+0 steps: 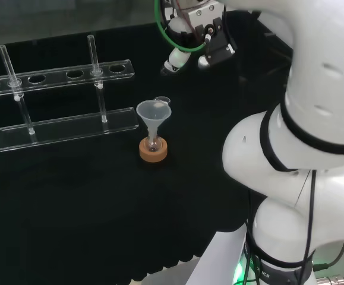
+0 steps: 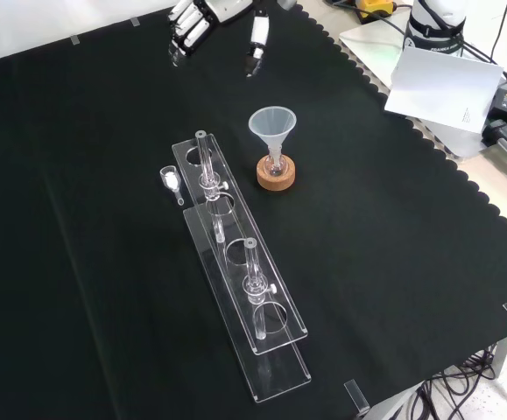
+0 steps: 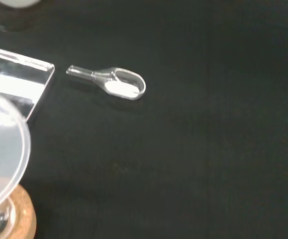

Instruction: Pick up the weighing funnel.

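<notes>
One weighing funnel [image 2: 172, 181] lies on the cloth [image 2: 393, 245], just beside the clear rack's [image 2: 275, 367] end; hand [image 2: 190, 24] hovers well apart, fingers relaxed, empty; step judged: approach; next: descend, pinch the scoop body.

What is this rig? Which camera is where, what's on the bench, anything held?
One white robot arm with a human-like hand instead of a gripper. Head view looks over the arm from behind; front view looks down from opposite; wrist view looks past the palm. On the black cloth: a clear rack, a funnel in a small flask on a cork ring, and the small weighing funnel lying beside the rack's end. The fingers are open, holding nothing.
</notes>
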